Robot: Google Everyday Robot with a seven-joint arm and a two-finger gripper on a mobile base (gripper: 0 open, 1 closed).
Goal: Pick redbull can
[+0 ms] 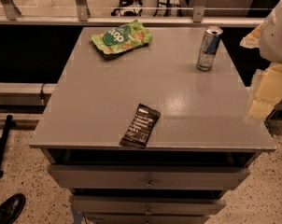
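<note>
The redbull can (pixel 209 48) stands upright near the far right corner of the grey table (pixel 108 101). It is slim, silver and blue, with a silver top. My gripper (pixel 263 94) shows as pale yellowish parts at the right edge of the view, beyond the table's right side, below the white arm housing (pixel 276 31). It is to the right of the can and nearer the camera, apart from it, and holds nothing that I can see.
A green snack bag (pixel 122 37) lies at the far left of the table. A black wrapped bar (pixel 140 125) lies near the front edge. Drawers (pixel 148 177) sit below the tabletop. A railing runs behind the table. A black shoe (pixel 8 209) shows bottom left.
</note>
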